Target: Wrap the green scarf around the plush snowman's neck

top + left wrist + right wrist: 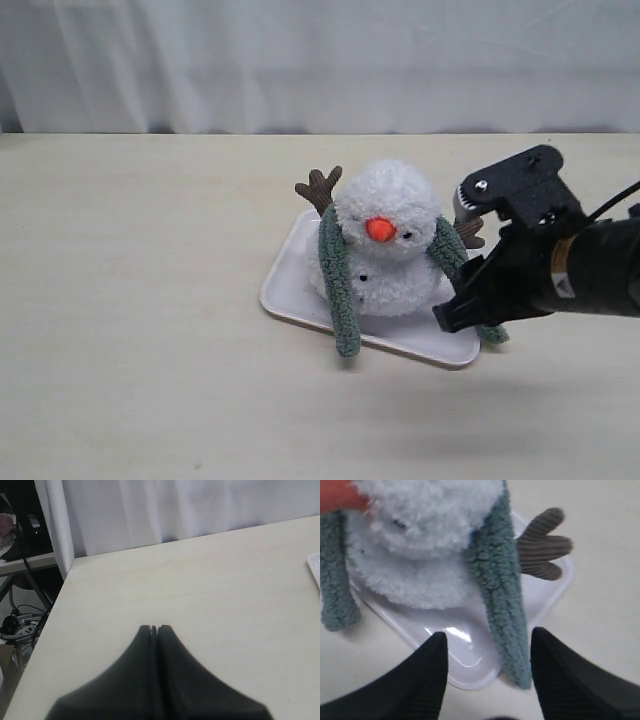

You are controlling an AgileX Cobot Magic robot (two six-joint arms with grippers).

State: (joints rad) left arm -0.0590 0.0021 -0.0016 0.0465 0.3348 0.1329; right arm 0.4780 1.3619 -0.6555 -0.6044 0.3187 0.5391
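The green scarf (337, 280) hangs over the shoulders of the plush snowman (388, 212), both ends dangling down the front uncrossed — draped, I judge, not yet wrapped; the snowman sits on a white tray (285, 282) about mid-table, well clear of every edge; the right hand (489, 639) is about half open astride the scarf end on its side, gripping nothing, probably placed to carry that end across; the left hand (154, 628) is pressed closed and empty over bare table (210, 575) near a corner — out of the way; the scarf's run behind the head is hidden, and in the exterior view the right arm partly covers one twig arm (542, 545) and that scarf tip.
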